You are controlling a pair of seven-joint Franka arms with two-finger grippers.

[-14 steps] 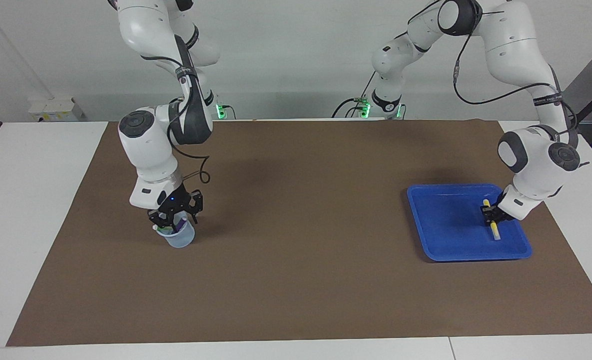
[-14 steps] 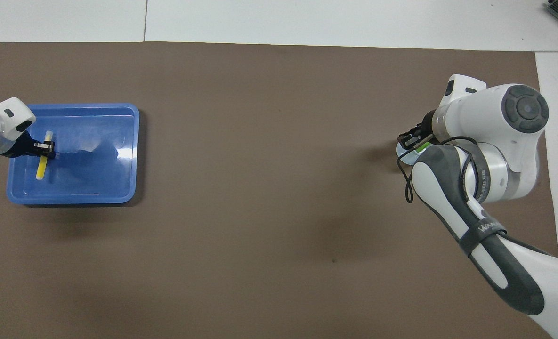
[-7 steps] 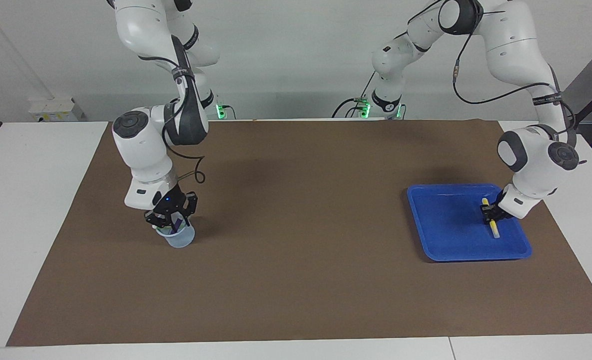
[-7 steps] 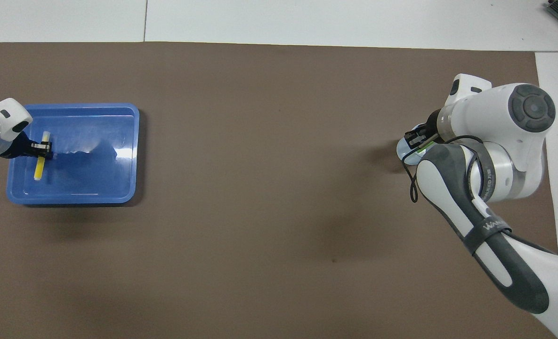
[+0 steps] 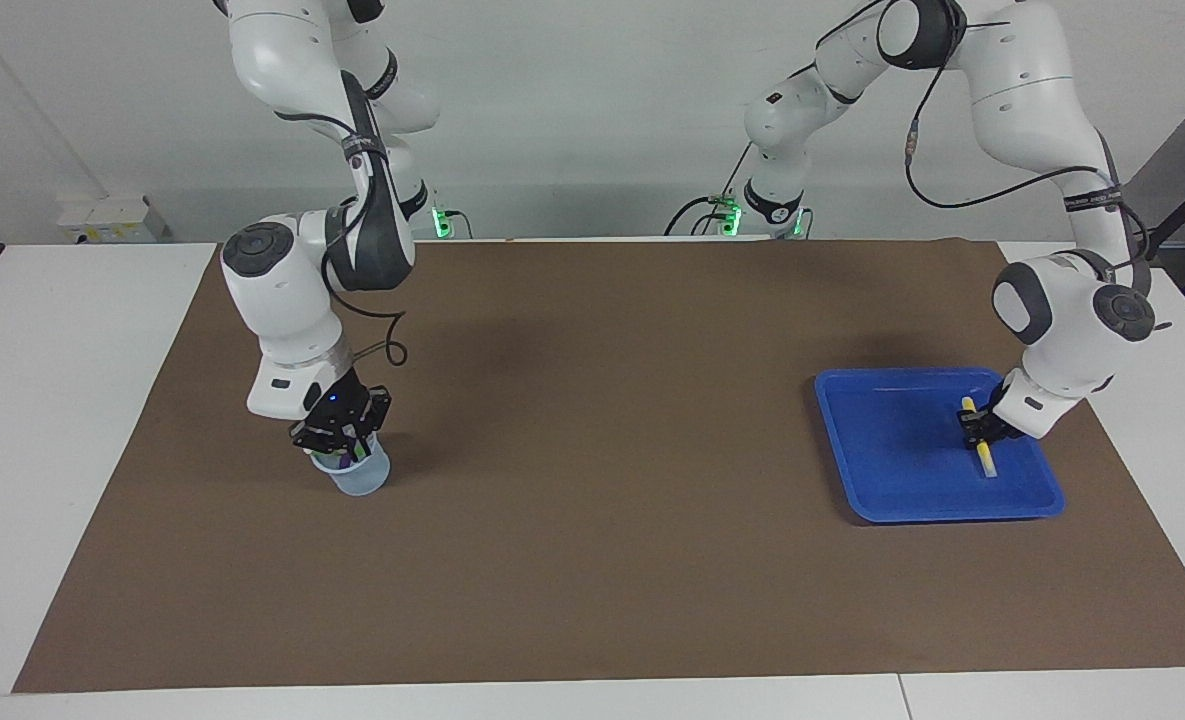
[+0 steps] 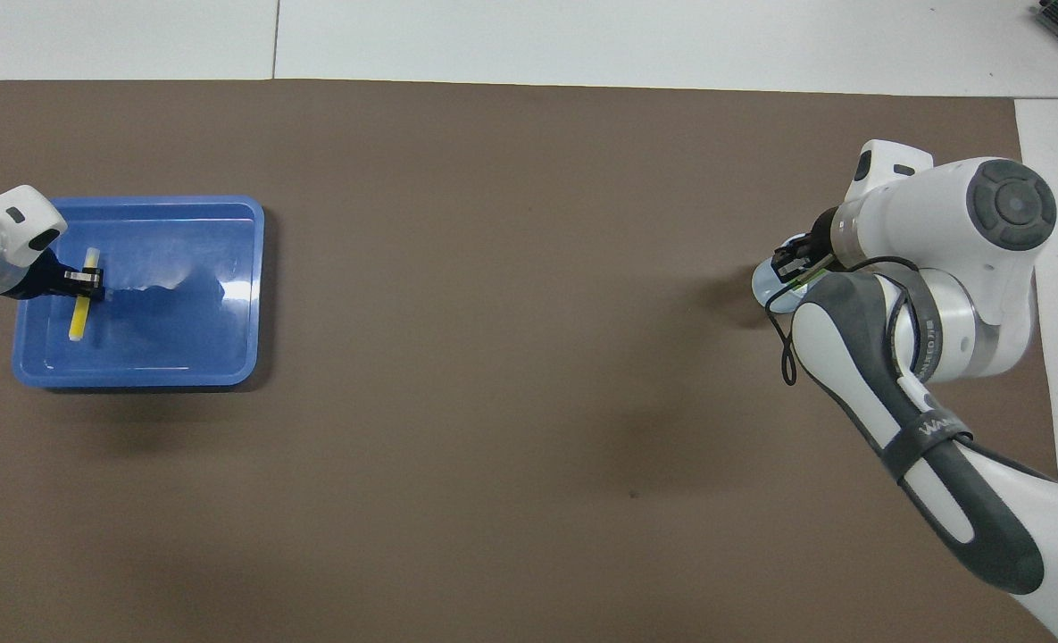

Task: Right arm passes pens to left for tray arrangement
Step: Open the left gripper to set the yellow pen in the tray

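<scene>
down in the blue tray (image 5: 882,440), the left hand (image 5: 974,428) is at the yellow pen (image 5: 980,440); i cannot tell its grip. well apart from the tray, the right hand (image 5: 342,440) is pressed together inside the cup (image 5: 357,478) holding the other pens. lifting crookedly could tip the cup.

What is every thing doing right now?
yellow pen, lying flat in the tray.
tray, sitting flat, one pen in it.
cup, upright, with other pens in it.
left gripper, down at the yellow pen.
right gripper, shut, dipped into the cup's mouth.
</scene>
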